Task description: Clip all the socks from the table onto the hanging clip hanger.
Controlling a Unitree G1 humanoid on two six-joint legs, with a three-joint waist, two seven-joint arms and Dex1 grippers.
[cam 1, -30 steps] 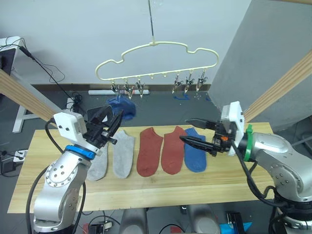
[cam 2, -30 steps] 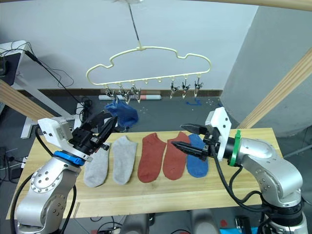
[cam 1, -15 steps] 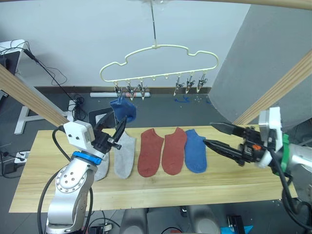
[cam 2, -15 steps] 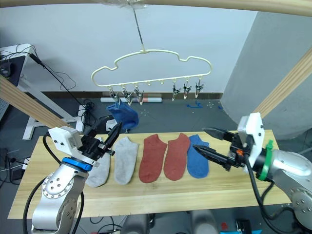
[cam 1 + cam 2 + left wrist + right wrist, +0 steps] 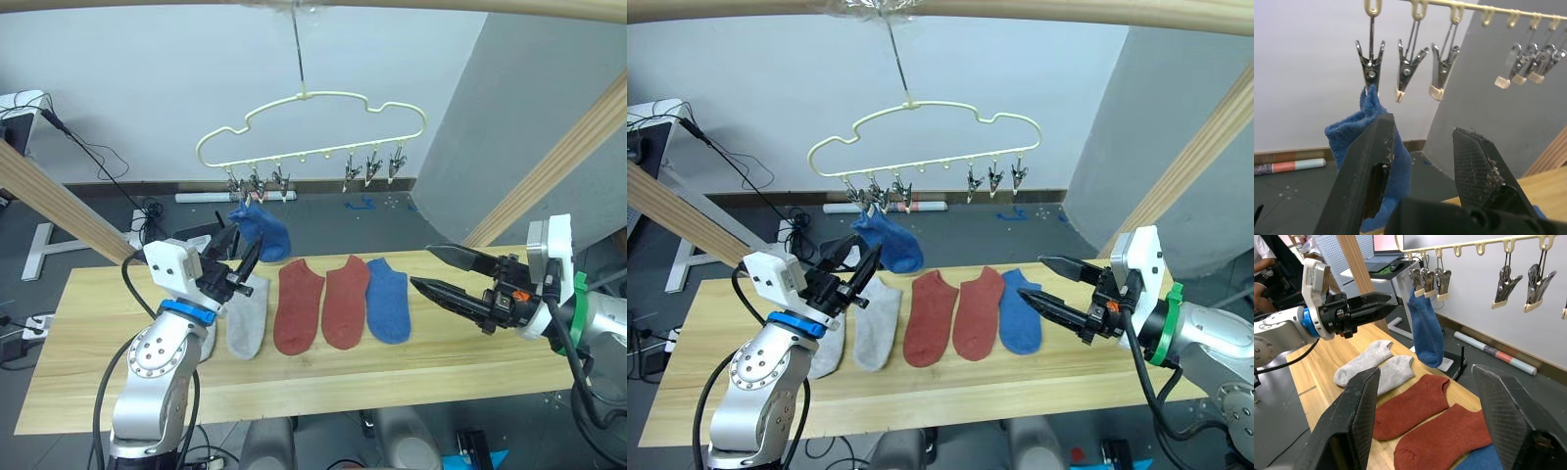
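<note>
Under the clip hanger (image 5: 312, 122), one blue sock (image 5: 263, 231) hangs clipped; both tools released, so I'd grab a table sock by its cuff.

The right gripper (image 5: 443, 271) has pulled back from over the blue sock on the table (image 5: 388, 300) and now hangs open past the socks. The left gripper (image 5: 240, 257) has lowered a little near the hanging blue sock (image 5: 263, 230). The clip hanger (image 5: 312, 127) has swung a little.
</note>
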